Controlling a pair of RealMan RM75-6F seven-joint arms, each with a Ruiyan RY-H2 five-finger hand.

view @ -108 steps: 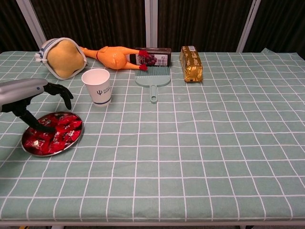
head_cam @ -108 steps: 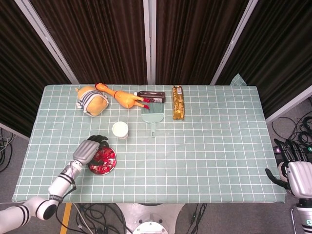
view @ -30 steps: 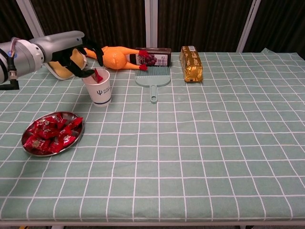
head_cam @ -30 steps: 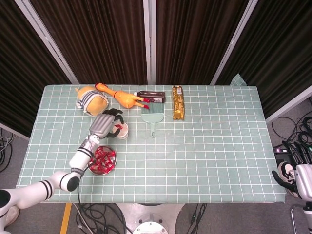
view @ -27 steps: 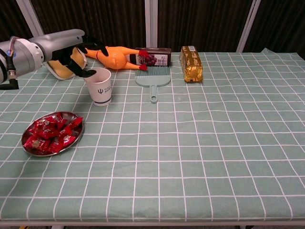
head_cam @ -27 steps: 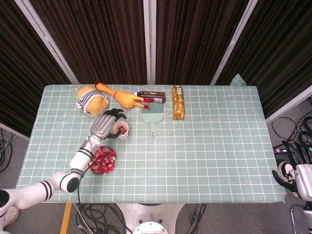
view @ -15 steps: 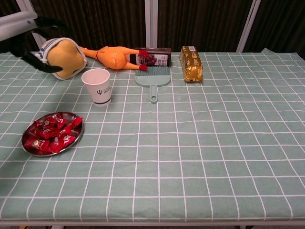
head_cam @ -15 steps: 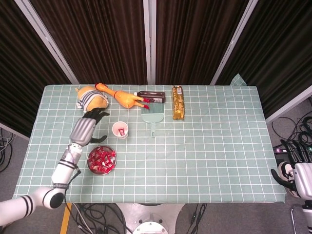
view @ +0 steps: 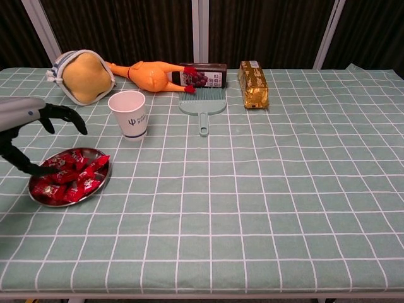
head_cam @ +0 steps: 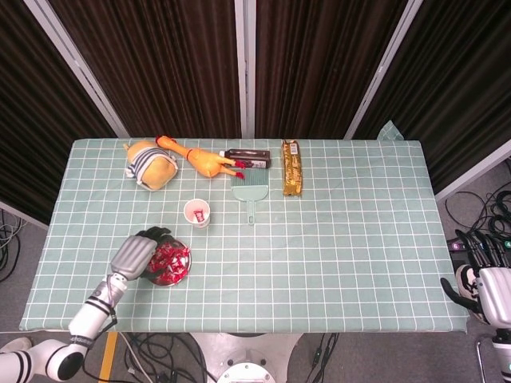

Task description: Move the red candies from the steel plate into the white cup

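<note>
The steel plate holds a heap of red candies near the table's front left. In the head view the plate and its candies lie just right of my left hand. My left hand hovers over the plate's left side with fingers spread and nothing in them; its thumb reaches down to the candies at the left rim. The white cup stands upright behind the plate, and the head view shows a red candy inside the cup. My right hand hangs off the table's right edge, fingers apart and empty.
Along the back edge lie a striped plush toy, a rubber chicken, a dark box, a green hand brush and a gold-wrapped bar.
My left hand dropped a candy into the cup, swung away to the left, and has now come back down over the plate's left side. The right hand stayed put.
</note>
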